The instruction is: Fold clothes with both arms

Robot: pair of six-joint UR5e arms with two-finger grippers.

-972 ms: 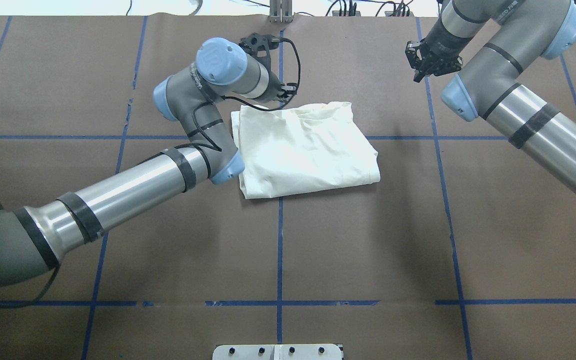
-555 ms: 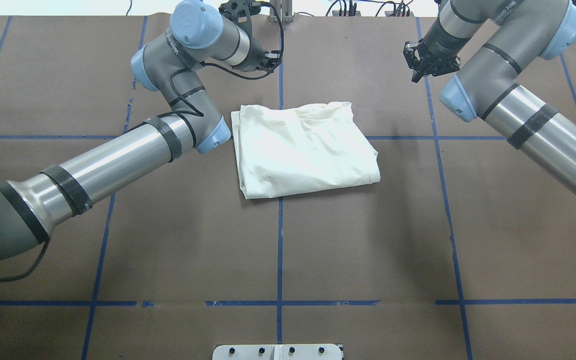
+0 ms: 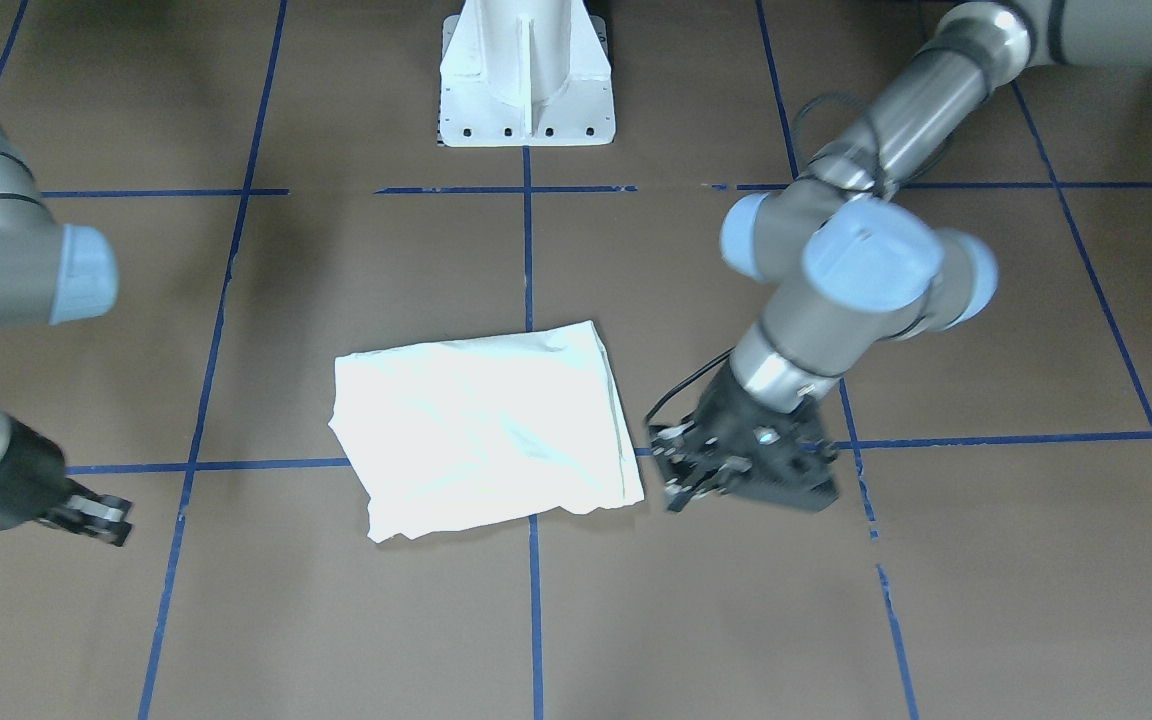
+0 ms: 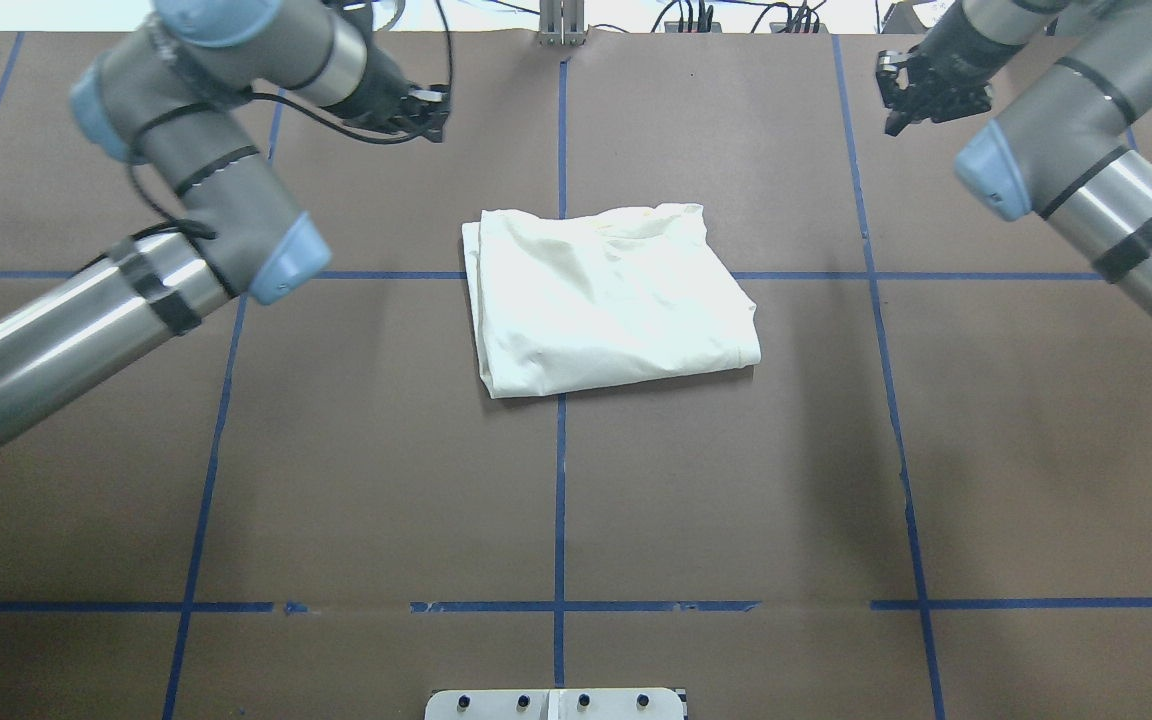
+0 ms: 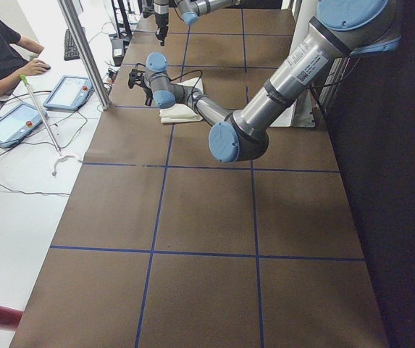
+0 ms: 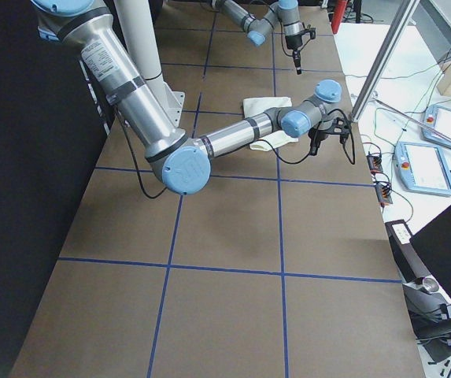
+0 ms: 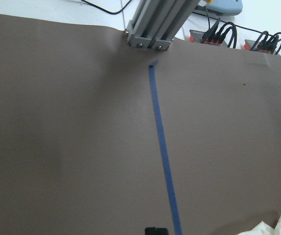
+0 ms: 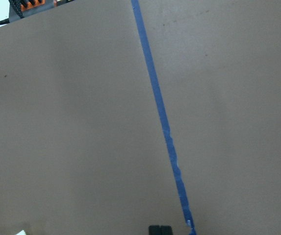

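The pale cream shirt (image 4: 606, 300) lies folded in a rough rectangle at the middle of the brown table; its print is hidden. It also shows in the front view (image 3: 481, 430), and a corner shows in the left wrist view (image 7: 272, 229). My left gripper (image 4: 436, 112) is shut and empty, off the shirt's far left corner and apart from it, also seen in the front view (image 3: 676, 490). Its fingertips (image 7: 156, 230) are together. My right gripper (image 4: 894, 118) is shut and empty, far right of the shirt near the table's far edge. Its fingertips (image 8: 160, 229) are together.
The white pedestal base (image 3: 526, 80) stands at the robot's side of the table. A metal post (image 7: 155, 24) and plugged cables (image 4: 736, 18) sit at the far edge. Blue tape lines (image 4: 560, 480) grid the table. An operator (image 5: 1, 51) and tablets sit beyond it.
My left arm has swung left and away from the shirt's far edge toward the table's far left. My right gripper has moved a little right and farther back. The shirt has not moved.
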